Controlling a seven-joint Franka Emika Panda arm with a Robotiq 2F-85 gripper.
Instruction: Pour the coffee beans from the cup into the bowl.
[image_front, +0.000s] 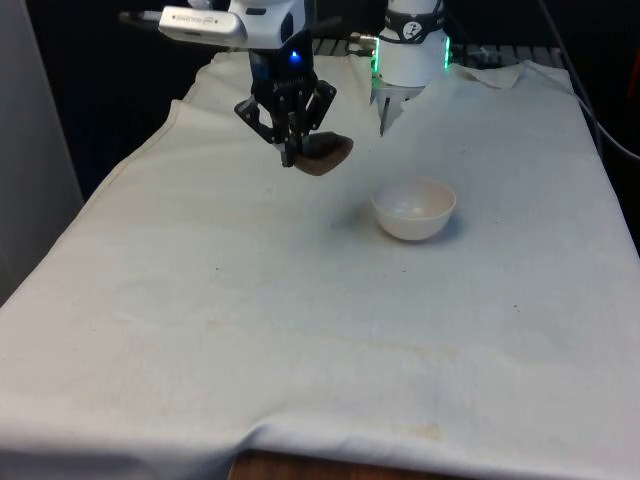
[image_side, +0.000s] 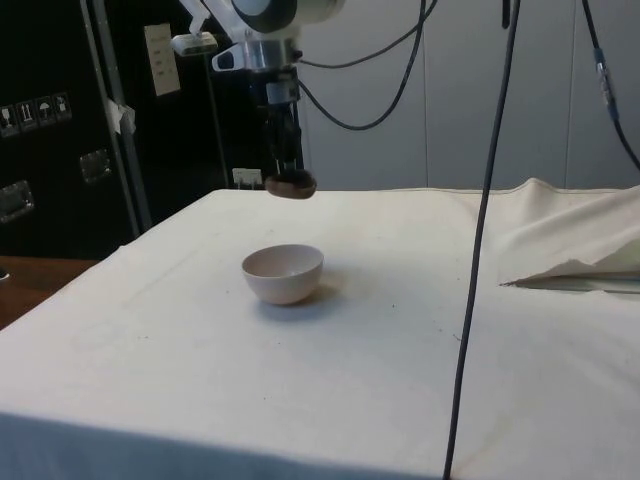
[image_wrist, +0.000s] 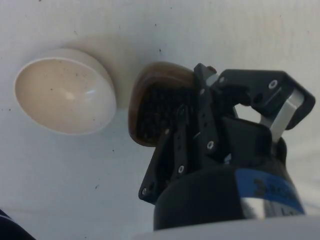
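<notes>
A brown cup (image_front: 326, 153) hangs above the cloth with my gripper (image_front: 292, 150) shut on its rim. In the side view the cup (image_side: 291, 184) is held level in the air beyond the bowl, under the gripper (image_side: 287, 172). The wrist view looks down into the cup (image_wrist: 159, 106), which holds dark coffee beans, with one finger (image_wrist: 176, 140) inside the rim. A white bowl (image_front: 413, 208) stands on the table towards the front view's right of the cup, with no beans in it. The bowl (image_side: 283, 273) (image_wrist: 64, 91) is apart from the cup.
The white cloth (image_front: 300, 330) covers the table, rumpled at the far end. In the side view a black cable (image_side: 487, 190) hangs down in front of the table, and a fold of cloth (image_side: 570, 240) rises at that view's right.
</notes>
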